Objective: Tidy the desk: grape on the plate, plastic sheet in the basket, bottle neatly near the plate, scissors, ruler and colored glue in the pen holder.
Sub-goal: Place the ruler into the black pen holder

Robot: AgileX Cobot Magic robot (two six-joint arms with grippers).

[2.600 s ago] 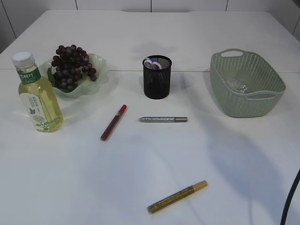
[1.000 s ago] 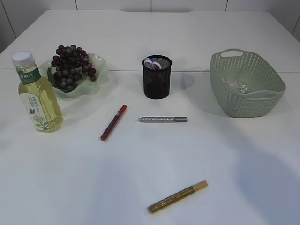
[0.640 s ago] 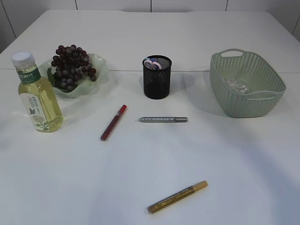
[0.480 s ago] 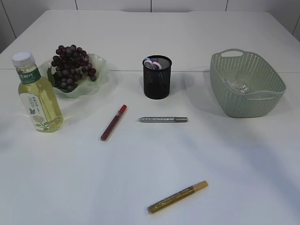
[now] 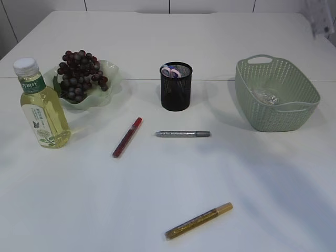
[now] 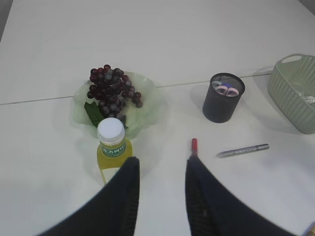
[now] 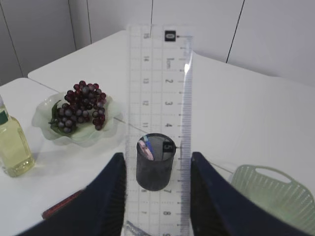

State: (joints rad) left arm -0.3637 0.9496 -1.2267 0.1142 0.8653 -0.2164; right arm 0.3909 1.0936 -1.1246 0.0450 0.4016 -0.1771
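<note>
Right now the clear ruler (image 7: 158,132) stands upright between the right gripper's (image 7: 153,196) fingers, clamped, raised high over the desk. Below it the pen holder (image 7: 155,161) stands mid-desk. The left gripper (image 6: 160,189) hangs part-open, empty.

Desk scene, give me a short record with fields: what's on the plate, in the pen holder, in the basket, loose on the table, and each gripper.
plate: grapes
pen holder: scissors
basket: plastic sheet
bottle: upright, beside plate
loose on table: red glue pen, silver glue pen, gold glue pen
left gripper: open, holding nothing
right gripper: holding clear ruler
</note>
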